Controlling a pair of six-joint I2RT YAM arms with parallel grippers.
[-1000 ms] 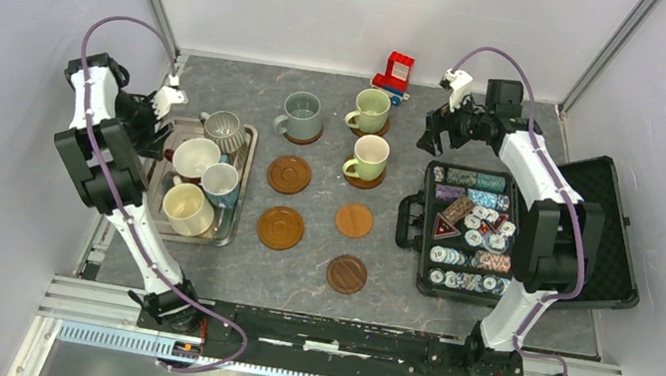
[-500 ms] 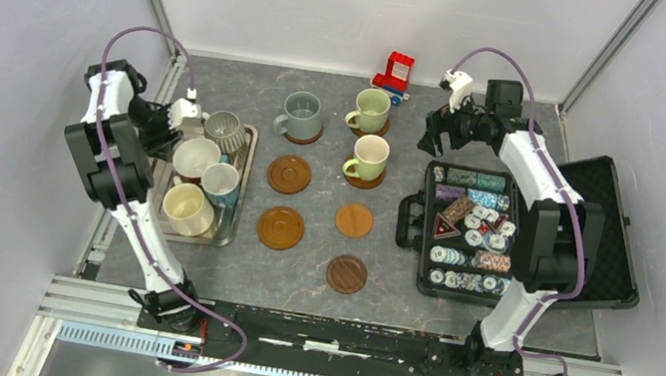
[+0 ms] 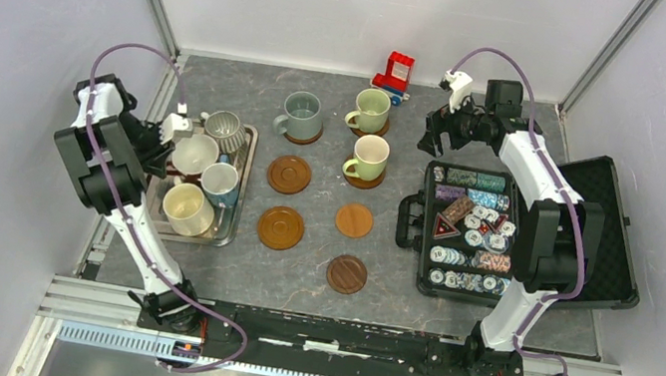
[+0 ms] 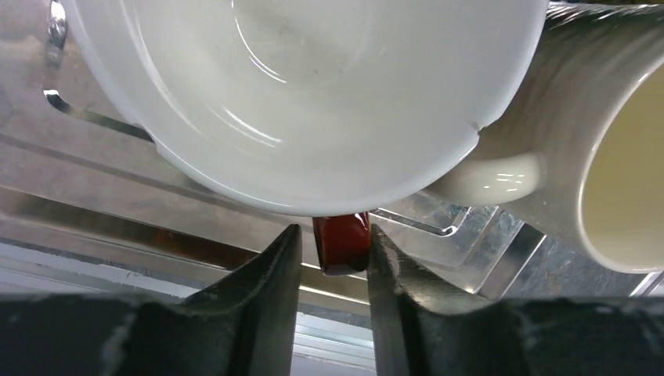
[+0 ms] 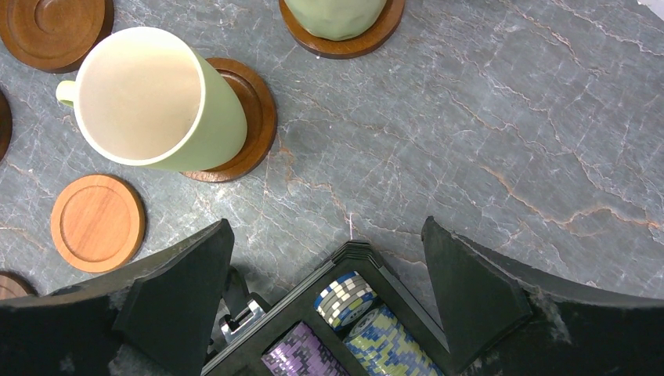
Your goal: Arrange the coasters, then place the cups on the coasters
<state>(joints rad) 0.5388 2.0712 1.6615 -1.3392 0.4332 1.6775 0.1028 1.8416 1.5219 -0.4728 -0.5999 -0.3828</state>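
Three cups (image 3: 369,157) already sit on coasters; four coasters (image 3: 280,228) lie bare and four cups wait in the tray (image 3: 205,239). The left gripper (image 4: 333,235) brackets the cream cup (image 4: 313,94) by its brown handle (image 4: 342,244), grip impossible to tell; the right gripper (image 5: 327,227) gapes empty over the table just beyond the chip case (image 5: 344,313)

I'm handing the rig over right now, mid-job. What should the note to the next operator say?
Left gripper: fingers either side of the brown handle of the cream-and-brown mug in the metal tray; firm grip not confirmed.
Right gripper: open, empty, above the table at the far end of the poker chip case.
Done: grey-green mug and two pale green mugs sit on coasters.
Left: four bare coasters; also in the tray are the ribbed grey mug, blue-white mug and cream-yellow mug.
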